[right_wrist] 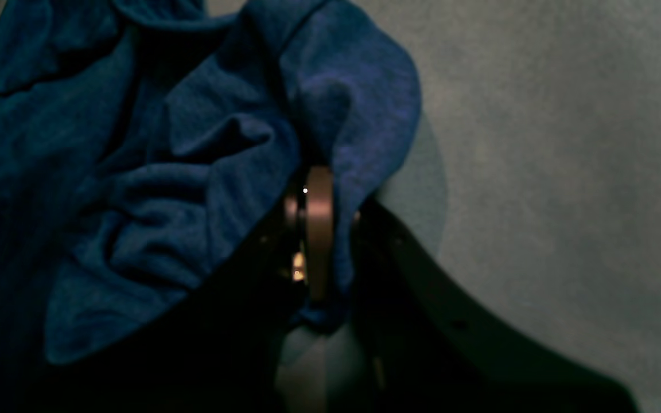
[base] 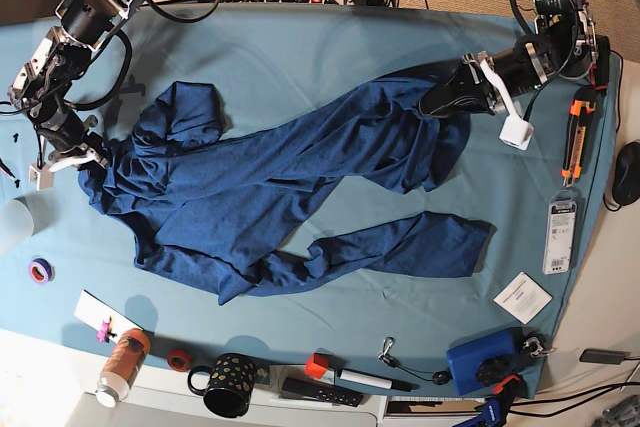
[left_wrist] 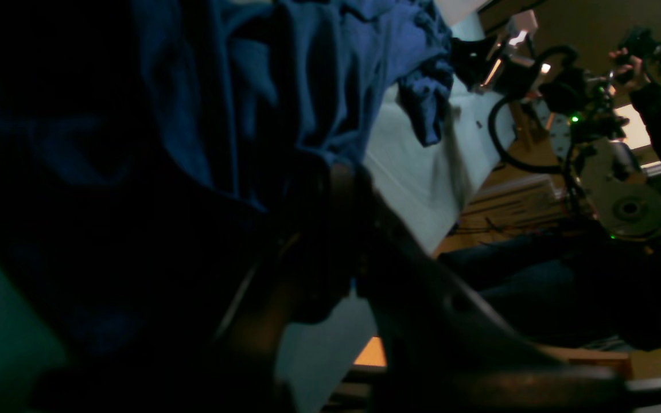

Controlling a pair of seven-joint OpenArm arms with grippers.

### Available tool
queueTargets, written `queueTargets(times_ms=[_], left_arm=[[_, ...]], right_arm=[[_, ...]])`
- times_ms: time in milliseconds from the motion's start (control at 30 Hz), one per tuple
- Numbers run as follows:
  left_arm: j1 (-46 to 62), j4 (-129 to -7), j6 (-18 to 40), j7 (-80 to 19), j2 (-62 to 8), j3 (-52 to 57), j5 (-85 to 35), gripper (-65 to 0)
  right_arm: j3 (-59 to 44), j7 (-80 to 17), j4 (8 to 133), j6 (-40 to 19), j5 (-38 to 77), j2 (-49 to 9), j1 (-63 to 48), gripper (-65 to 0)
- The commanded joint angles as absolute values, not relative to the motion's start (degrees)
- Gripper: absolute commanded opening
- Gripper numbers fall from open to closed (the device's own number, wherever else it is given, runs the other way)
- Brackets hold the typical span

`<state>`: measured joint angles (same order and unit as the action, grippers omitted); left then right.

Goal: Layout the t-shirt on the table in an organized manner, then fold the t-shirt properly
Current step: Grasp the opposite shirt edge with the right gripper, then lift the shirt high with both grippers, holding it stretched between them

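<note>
1. T-shirt point(base: 270, 197) lies mid-table, stretched in a long diagonal band across the teal table point(base: 300, 57); heavily rumpled, one part bunched toward the base view's left end, a loose lobe trailing toward the near edge; not yet flat.
2. Right gripper point(base: 85, 159) at the shirt's left end in the base view; wrist view shows its jaws shut on a fold of blue cloth point(right_wrist: 319, 229); the cloth rises into the pinch, table bare beside it.
3. Left gripper point(base: 440, 102) at the opposite end; its jaws look closed on a fold of the shirt point(left_wrist: 336, 189); wrist view is dark, so the depth of the bite is unclear.
4. Step in hand, by my reading: spreading the shirt out between two held points.
5. To do it well: pull the two ends apart evenly, keep the cloth low over the table so it drags flat; ease tension before it slips from the pinch; the twisted middle likely needs a regrip at hem or shoulders.
6. Clutter along the near edge, mug point(base: 228, 384) and bottle point(base: 120, 365); keep the trailing lobe off them.
</note>
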<state>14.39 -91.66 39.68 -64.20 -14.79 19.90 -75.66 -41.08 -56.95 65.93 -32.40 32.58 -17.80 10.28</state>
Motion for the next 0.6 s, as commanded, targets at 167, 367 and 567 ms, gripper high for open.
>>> queueTargets(times_ms=[167,367,567], left_arm=[[10.8,-92.5,40.0,-62.9,-15.4,20.1,-77.1,-65.0],[4.1,-92.6,40.0,-62.9,-15.9,20.1,-77.1,-65.0],[-4.6,-92.5,40.0,-60.0,-17.2,20.1,-73.0,-65.0]], right_arm=[[-41.4,-56.0,66.8,-35.8,40.6,-20.4,13.0,-65.0],[-41.3,-60.2,66.8,-37.1,44.7,-24.1,20.3,-65.0],[-41.3,-60.5,66.8,-37.1,45.6,-26.9,28.1,-65.0]])
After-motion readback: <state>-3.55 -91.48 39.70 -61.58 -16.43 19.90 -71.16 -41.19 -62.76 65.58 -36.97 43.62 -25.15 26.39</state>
